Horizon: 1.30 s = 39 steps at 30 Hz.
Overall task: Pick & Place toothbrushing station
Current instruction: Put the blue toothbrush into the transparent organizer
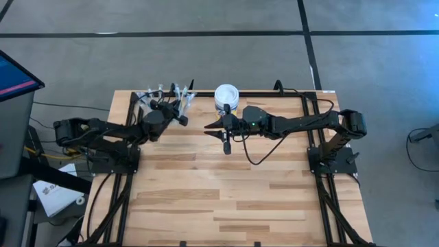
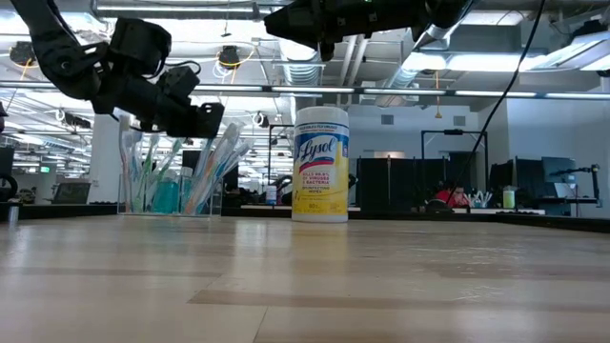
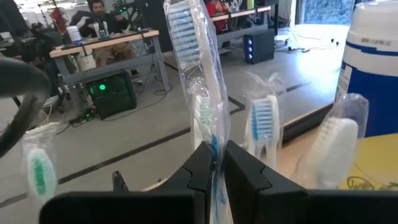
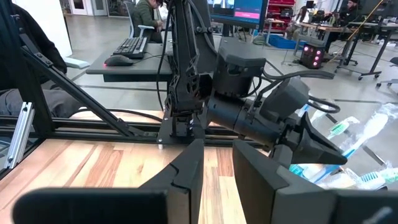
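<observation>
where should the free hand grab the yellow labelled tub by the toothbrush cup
Grip the tub around its round body, below the white lid, coming in level from the open side away from the cup. It stands upright and looks taller than wide, so its curved sides probably give the right hand a more stable hold than the lid would.

A pale wooden butcher-block table [image 1: 226, 192] with a dark metal frame along its left and right edges carries the things. At its far edge, left of centre, stands a small clear plastic cup [image 2: 172, 195] holding wrapped toothbrushes. Just to its right, also at the far edge, stands a round white-lidded, yellow-labelled wipes tub [image 2: 320, 164], upright.
</observation>
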Motion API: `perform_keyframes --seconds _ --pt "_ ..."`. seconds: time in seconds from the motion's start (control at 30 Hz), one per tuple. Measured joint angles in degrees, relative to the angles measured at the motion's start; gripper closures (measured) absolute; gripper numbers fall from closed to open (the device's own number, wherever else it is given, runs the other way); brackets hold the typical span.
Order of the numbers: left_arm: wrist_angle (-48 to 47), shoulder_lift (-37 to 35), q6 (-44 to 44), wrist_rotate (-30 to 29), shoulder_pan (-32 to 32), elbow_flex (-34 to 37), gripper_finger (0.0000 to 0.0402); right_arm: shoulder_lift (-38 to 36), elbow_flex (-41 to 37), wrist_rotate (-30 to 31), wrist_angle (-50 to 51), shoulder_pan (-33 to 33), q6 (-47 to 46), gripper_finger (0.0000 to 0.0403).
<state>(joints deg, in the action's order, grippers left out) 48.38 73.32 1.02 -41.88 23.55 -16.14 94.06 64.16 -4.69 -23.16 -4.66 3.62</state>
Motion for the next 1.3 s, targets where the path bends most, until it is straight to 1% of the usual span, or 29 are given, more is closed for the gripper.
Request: perform_keyframes --seconds 0.33,0.67,0.77,1.07,1.3 --pt "0.0 0.0 -4.2 0.2 0.0 3.2 0.038 0.0 0.0 0.0 0.0 0.0 0.0 0.0326" --pt "0.0 0.0 -4.5 1.4 0.0 3.4 0.038 0.0 0.0 0.0 0.0 0.0 0.0 0.0326" --pt "0.1 1.0 -4.5 1.4 0.0 3.5 0.038 0.0 0.0 0.0 0.0 0.0 0.0 0.0326" --pt "1.6 8.1 -7.5 1.4 0.0 3.4 0.038 0.0 0.0 0.0 0.1 0.0 0.0 0.0326" --pt "1.5 7.5 -7.4 1.5 0.0 3.5 0.0369 0.0 0.0 0.0 0.2 0.0 0.0 0.0326"
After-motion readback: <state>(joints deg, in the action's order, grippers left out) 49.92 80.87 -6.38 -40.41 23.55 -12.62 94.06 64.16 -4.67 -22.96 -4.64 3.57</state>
